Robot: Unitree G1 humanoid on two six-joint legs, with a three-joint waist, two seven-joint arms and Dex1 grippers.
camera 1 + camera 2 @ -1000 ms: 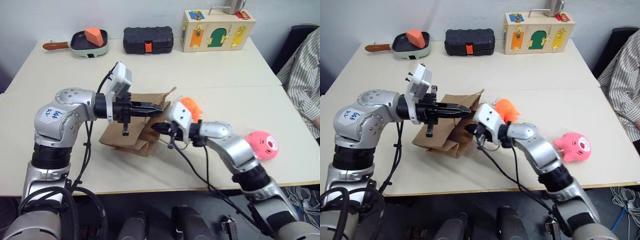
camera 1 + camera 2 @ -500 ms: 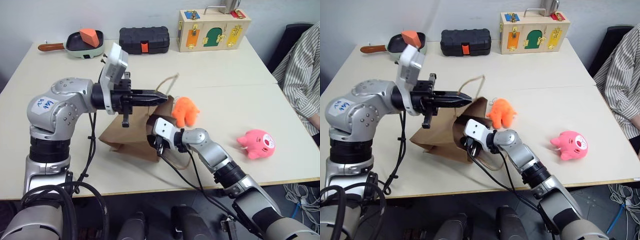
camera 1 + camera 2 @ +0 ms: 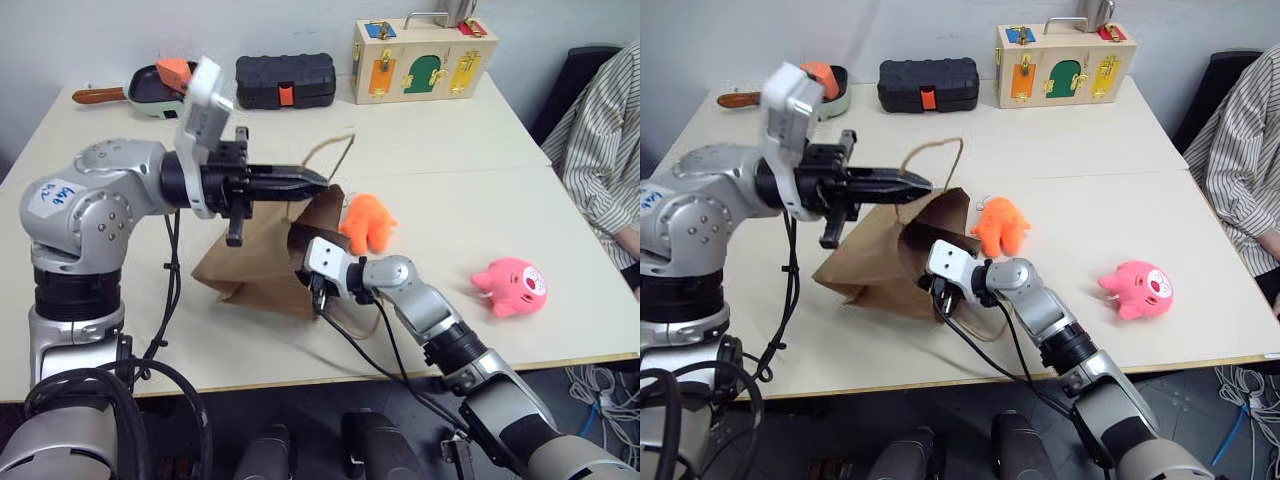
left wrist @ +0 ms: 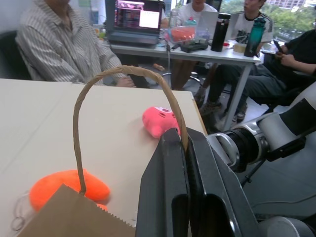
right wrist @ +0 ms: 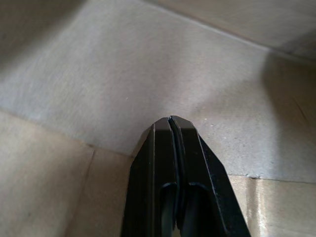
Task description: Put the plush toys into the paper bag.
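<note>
on a pale table [image 3: 470, 150], a brown paper bag [image 3: 250, 265] is seen lying tipped on its side, its mouth turned toward the two plush toys. one tan cord handle [image 4: 118, 74] is pinched between the closed fingers of the left gripper [image 3: 318, 181], by which the upper edge of the bag's mouth is held lifted. the right gripper [image 5: 170, 121] is reached into the bag's mouth, its two black fingers pressed together with nothing between them and brown paper seen on every side of the tips. the orange plush toy [image 3: 366, 222] is seen lying on the table just beside the bag's mouth, outside it. the pink plush toy [image 3: 512, 287] is seen well apart from the bag, toward the robot's right, near the table's front edge. along the far edge are lined a pan [image 3: 150, 90] holding an orange block [image 3: 172, 70], a black ribbed case [image 3: 284, 80] and a wooden latch box [image 3: 423, 60]. a person's striped sleeve [image 3: 600, 150] is seen at the right edge.
</note>
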